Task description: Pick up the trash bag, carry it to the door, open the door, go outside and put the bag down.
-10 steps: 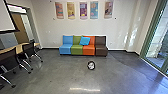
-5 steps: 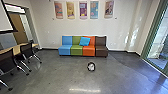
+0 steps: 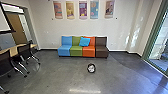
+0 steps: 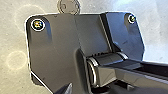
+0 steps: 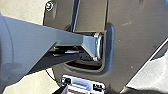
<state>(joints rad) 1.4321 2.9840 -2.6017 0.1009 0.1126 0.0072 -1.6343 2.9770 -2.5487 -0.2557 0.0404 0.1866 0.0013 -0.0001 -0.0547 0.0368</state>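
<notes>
On the grey floor (image 3: 55, 72), a dark round container (image 3: 88, 68) shows something white (image 3: 91, 67) inside; either gripper's state I cannot tell.

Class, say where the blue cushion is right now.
In the head view, near the centre, the blue cushion leans where the green seat and orange seat meet, below the wall posters.

1. Centre of the head view: a long armless sofa in plain blocks, light blue (image 3: 64, 50), green (image 3: 76, 50), orange (image 3: 88, 51) and dark brown (image 3: 101, 51), with a bright blue square cushion (image 3: 84, 42).
2. Below centre: a small round black-rimmed object (image 3: 91, 68), whitish inside.
3. Upper middle: multicoloured rectangular posters (image 3: 83, 10) against an off-white wall (image 3: 75, 27).
4. Right edge: a green metal frame (image 3: 153, 37).
</notes>
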